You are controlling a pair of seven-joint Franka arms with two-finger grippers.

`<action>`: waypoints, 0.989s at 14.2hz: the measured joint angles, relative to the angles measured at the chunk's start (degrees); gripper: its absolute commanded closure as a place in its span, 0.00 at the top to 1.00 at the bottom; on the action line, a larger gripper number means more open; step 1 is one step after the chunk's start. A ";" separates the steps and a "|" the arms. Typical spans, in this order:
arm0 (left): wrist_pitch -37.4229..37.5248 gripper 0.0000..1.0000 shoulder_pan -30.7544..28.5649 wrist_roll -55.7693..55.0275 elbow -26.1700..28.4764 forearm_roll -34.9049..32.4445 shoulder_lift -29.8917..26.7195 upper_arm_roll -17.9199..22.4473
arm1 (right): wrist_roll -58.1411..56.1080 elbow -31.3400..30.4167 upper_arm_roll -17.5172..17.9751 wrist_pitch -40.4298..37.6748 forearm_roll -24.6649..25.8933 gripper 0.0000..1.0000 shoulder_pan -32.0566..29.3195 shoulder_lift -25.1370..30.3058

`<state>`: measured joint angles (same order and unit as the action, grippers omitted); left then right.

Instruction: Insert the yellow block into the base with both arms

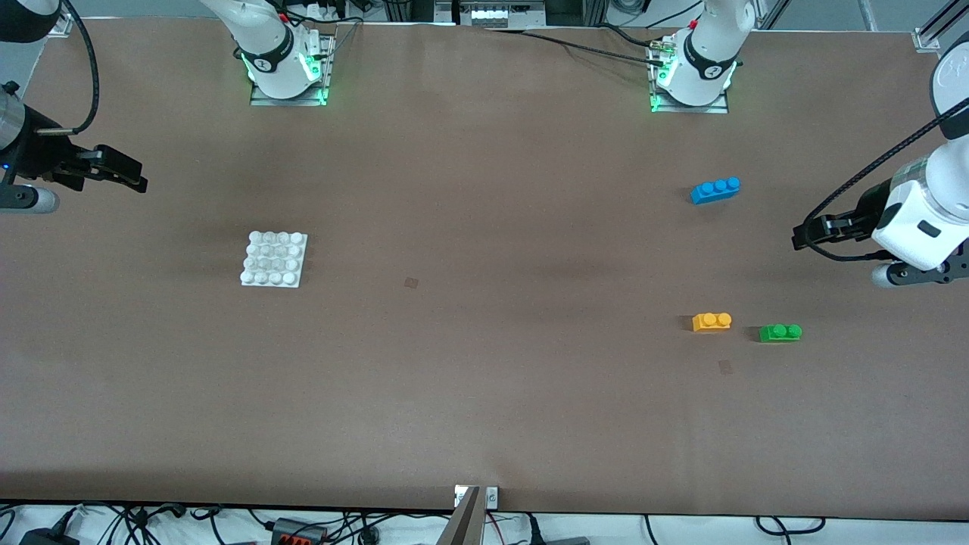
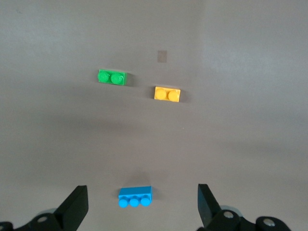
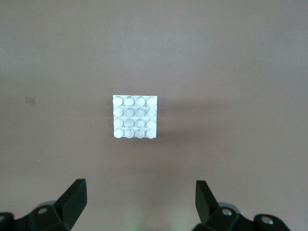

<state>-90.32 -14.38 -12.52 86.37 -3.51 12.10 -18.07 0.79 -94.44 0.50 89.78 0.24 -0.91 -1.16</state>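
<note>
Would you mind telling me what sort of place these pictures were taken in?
Most likely a robotics lab bench. Two arms are bolted at the edge of a brown-covered table, the left gripper and right gripper both open in the air. Toy pieces, a yellow block and a studded base, lie out, with cables along the table's edge.

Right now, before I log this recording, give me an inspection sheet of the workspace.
Surface: brown table, two small darker marks.
Job's things: yellow block toward the left arm's end; base toward the right arm's end, no brick on it.
Clutter: green brick beside the yellow block; blue brick farther from the camera.
Grippers: left gripper and right gripper wait at the table's ends, jaws open, empty.
Cables: black cables on both arms.
Surroundings: wiring along the table's edges.
</note>
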 measured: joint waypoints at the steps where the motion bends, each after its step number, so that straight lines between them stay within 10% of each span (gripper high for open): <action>1: 0.10 1.00 0.19 0.01 0.30 0.00 0.21 -0.02 | 0.00 -0.04 0.00 -0.62 0.00 1.00 0.00 -0.47; 8: -5.10 1.00 0.91 0.13 2.03 -0.36 6.60 0.01 | 0.00 -3.27 -0.01 -9.55 0.00 1.00 0.00 -8.23; 14: -25.87 1.00 1.22 0.34 13.27 -0.57 8.31 -0.82 | 0.00 -17.82 -0.04 14.83 -1.90 1.00 -0.29 -12.98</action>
<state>-116.19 -13.16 -12.19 99.64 -4.08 20.41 -18.89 0.79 -112.26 0.46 104.62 -1.66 -1.20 -14.14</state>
